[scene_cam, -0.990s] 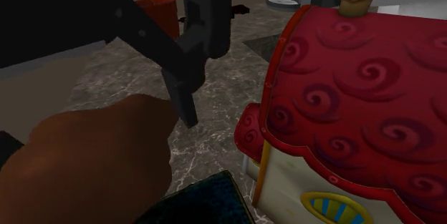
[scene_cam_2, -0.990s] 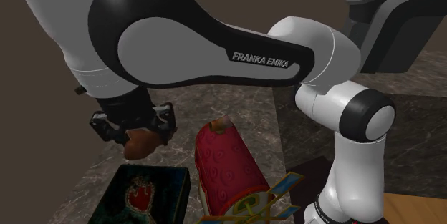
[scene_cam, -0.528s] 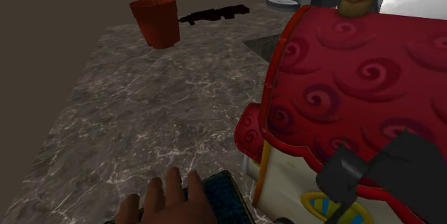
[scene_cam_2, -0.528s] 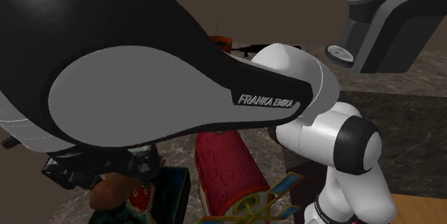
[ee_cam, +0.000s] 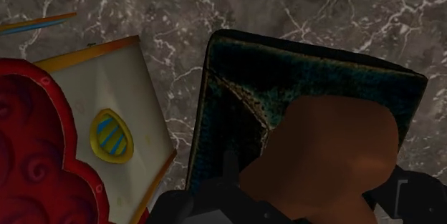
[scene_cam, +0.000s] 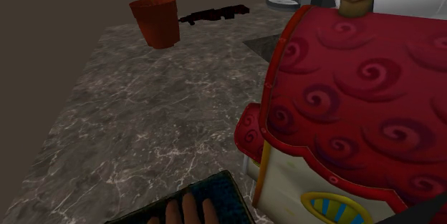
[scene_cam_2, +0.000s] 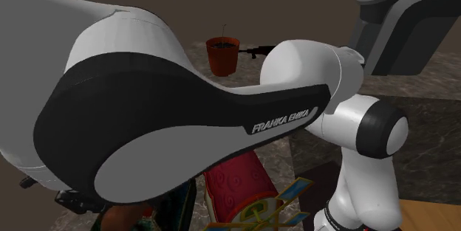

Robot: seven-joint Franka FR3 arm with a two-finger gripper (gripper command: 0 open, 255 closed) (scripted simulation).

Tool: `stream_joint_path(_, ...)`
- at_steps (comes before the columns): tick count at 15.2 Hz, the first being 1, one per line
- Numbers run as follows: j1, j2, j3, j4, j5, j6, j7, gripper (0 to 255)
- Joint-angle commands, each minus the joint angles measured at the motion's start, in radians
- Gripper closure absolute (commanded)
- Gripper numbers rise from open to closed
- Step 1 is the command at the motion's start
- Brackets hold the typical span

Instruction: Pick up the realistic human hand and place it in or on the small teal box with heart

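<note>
The fingers (ee_cam: 414, 200) clasp the brown hand (ee_cam: 329, 151) directly over the dark teal box (ee_cam: 243, 94), which sits on the marbled counter (ee_cam: 143, 8) beside a red-roofed toy house (scene_cam: 358, 79).

Marble counter (scene_cam: 136, 122) bears pot (scene_cam: 155, 21), toy house (scene_cam: 344, 108), teal box (scene_cam: 220, 188).

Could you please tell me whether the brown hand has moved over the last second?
Yes. In the shoulder view the hand has shifted right, toward the red-roofed toy house, and now sits over the dark teal box.
</note>
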Motion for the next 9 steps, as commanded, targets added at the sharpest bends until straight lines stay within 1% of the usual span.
stream_joint_path(1,-0.034,-0.026,0.007,-0.071,0.024,0.047,0.002,255)
stream_joint_path(6,-0.099,-0.079,0.015,-0.214,0.068,0.147,-0.001,255)
stream_joint_path(7,-0.107,-0.085,0.016,-0.234,0.074,0.161,-0.001,255)
stream_joint_path(9,-0.107,-0.086,0.016,-0.234,0.074,0.161,-0.001,255)
